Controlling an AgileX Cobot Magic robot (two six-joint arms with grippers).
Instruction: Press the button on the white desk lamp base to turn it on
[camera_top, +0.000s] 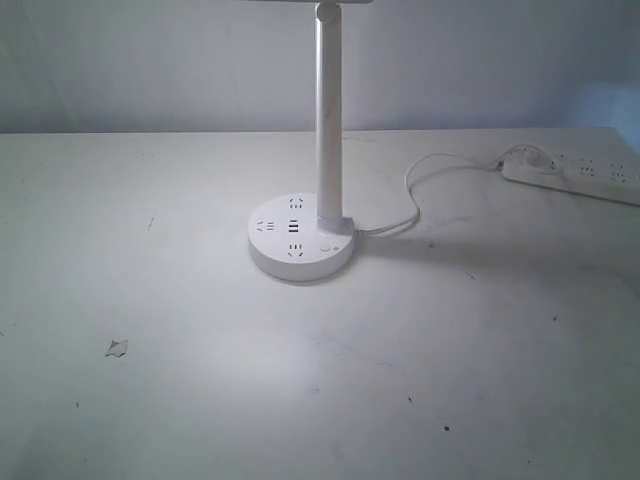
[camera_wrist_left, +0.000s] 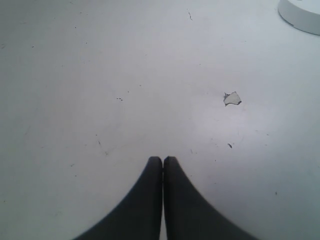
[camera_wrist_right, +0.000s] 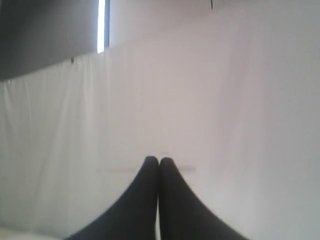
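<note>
The base (camera_top: 283, 243) sits on the table (camera_top: 150, 400). The button (camera_top: 327, 243) is on top of the base, right next to the post (camera_top: 328, 120), on the side toward the outside camera.

No arm shows near the base in the outside view. The left gripper (camera_wrist_left: 163, 160) is shut tight with nothing in it. It hangs over bare table, and only the rim of the base shows far off in its view. The right gripper (camera_wrist_right: 159, 160) is shut tight and empty too. It faces a white cloth, with no base in sight.

I think the press has not started. This looks like the step of reaching for the base. Next, one gripper needs to go over the base, line its closed tip up with the button, and push straight down softly. It must miss the post and the holes.

I count one base, one button, one post, three sets of socket holes and a stack of dark slots. There is also one strip, one cord (camera_top: 415, 195) from the base toward it, one little scrap (camera_top: 117, 347) and two grippers.
</note>
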